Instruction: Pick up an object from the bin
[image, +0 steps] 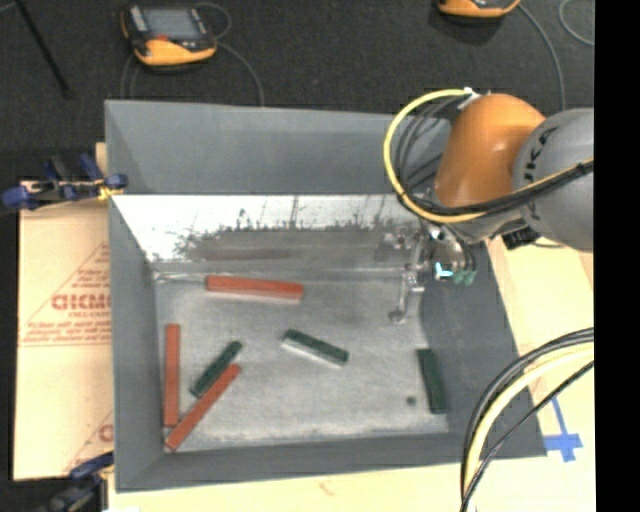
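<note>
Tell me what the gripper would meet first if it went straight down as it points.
Most likely the bare bin floor: the gripper points down near the right wall with nothing seen beneath it. The dark green bar lies apart, toward the front. Depth is unclear.

Grey arm (565, 170) with orange cover (480, 150) (yellow-and-black cables (391, 150) looped round it).

Left of the bin (250, 115), a cardboard sheet (60, 300) carries red print: one row of big outlined letters with lines of smaller writing beside it, set inside a red triangle border. The print lies turned away from the camera and no word can be made out. Right of the bin, the grey arm (565, 165) bears dark block letters, partly hidden; only what looks like a "K" shows.
</note>
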